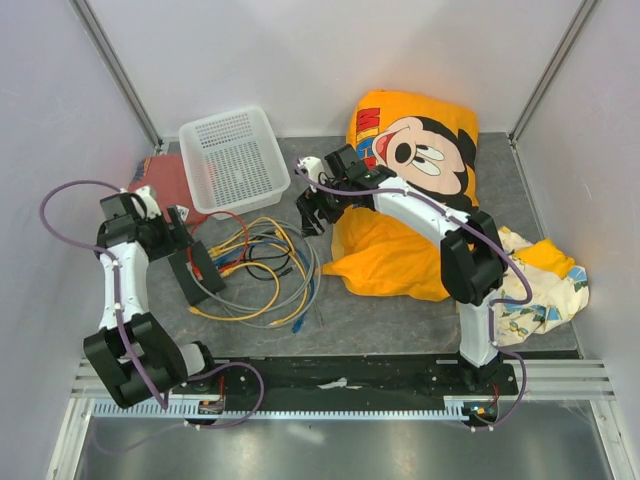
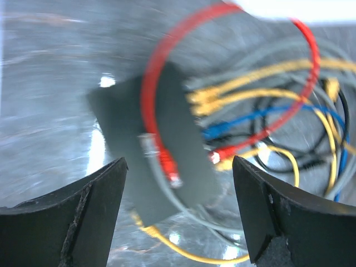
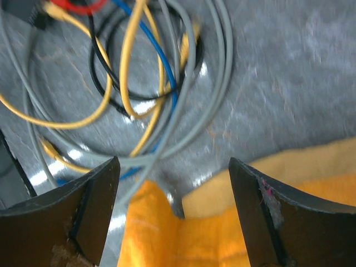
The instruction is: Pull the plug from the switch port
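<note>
left hand is spread wide with nothing in it, hanging over the switch. the switch sits flat on the grey counter on the left side, right at the edge of the cable tangle. the wrist view is pretty blurry, but the black box shows up between the two fingers, turned at an angle. a red cable loops across the top of it and a red plug lies on its near part. can't tell if that one is actually seated in a port. a couple of yellow plugs line up against its right edge, with blue, grey and black leads running off beyond.

right hand is just as wide open and empty, over the spot where the orange cloth meets the right side of the cable pile. from above, the white basket sits behind the cables, and that orange cloth, mickey print on it, covers much of the counter's right half.
</note>
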Robot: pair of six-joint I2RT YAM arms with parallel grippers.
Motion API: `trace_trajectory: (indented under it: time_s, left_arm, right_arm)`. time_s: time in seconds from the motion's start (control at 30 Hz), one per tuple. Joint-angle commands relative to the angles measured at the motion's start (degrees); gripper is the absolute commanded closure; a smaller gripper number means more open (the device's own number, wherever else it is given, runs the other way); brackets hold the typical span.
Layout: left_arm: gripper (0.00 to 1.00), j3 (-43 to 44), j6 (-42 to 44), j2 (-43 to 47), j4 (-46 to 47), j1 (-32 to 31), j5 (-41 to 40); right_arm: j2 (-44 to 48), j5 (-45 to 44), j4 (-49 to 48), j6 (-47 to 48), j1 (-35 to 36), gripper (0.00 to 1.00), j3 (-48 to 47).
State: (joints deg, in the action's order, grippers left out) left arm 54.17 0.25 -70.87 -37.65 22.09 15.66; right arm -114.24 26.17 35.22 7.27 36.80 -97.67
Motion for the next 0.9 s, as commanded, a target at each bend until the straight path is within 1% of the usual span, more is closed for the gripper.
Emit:
trace_trajectory:
  time_s: [0.0,0.03,0.1,0.2,0.23,0.3,0.33,0.4,0.43,0.5,0.53,0.57,0.7,0.77,0.8,0.87]
  left_arm:
    - [0.16,2.26,-0.96,-0.84,0.37,4.45,1.74]
    - [0.16,2.17,-1.30,-1.63,1.17,4.89,0.35]
    - [0.16,3.04,-2.88,-5.05,2.49,6.04,0.25]
    - [0.17,4.88,-4.29,-10.77,3.37,6.74,1.74]
    - [0.17,5.24,-4.56,-12.08,4.33,6.83,1.92]
    - [0.18,6.03,-5.17,-15.77,5.30,6.83,2.27]
    - [0.18,6.29,-5.61,-17.01,6.09,6.83,2.36]
    - [0.19,7.34,-5.61,-20.25,6.71,6.92,2.62]
    - [0.19,7.79,-5.61,-21.14,7.15,6.83,2.79]
    - [0.19,8.93,-5.79,-22.99,7.50,6.92,2.80]
    - [0.19,9.19,-6.14,-24.04,7.76,6.83,2.62]
    - [0.19,9.37,-6.49,-24.49,8.37,7.00,2.53]
    - [0.19,10.43,-6.76,-24.58,8.91,7.27,4.29]
    - [0.19,10.52,-6.06,-24.32,8.56,7.79,6.39]
    - [0.20,10.52,-5.36,-24.23,8.30,7.88,7.36]
    - [0.20,10.43,-3.42,-24.14,8.03,7.89,7.63]
  right_arm:
    - [-5.36,5.81,-10.25,-4.54,0.38,0.10,-3.32]
    - [-6.51,5.38,-10.35,-4.54,0.56,0.10,-4.45]
    - [-9.41,4.24,-10.35,-4.63,1.26,0.09,-5.07]
    - [-10.31,3.01,-9.74,-3.67,1.79,0.11,-4.38]
    - [-9.96,3.27,-9.56,-3.23,1.87,0.13,-2.98]
    - [-7.86,3.10,-9.38,-2.18,2.14,0.15,-0.52]
    - [-6.89,2.31,-9.38,-1.91,2.31,0.17,2.54]
    - [-3.30,1.60,-9.64,-1.29,2.84,0.18,5.98]
    - [-1.97,1.34,-9.82,-1.03,3.10,0.18,9.91]
    - [2.50,0.46,-11.31,-0.42,3.89,0.18,13.89]
    - [3.83,-0.50,-11.58,1.07,4.33,0.18,16.52]
    - [4.98,-2.34,-12.01,1.60,5.03,0.17,17.24]
    - [7.88,-4.46,-11.49,0.91,5.04,0.07,17.16]
    - [9.28,-4.20,-10.18,0.82,4.69,0.05,15.67]
    - [9.73,-2.63,-9.74,0.82,4.43,0.03,14.97]
    - [11.13,-1.39,-8.86,1.34,3.99,0.02,12.95]
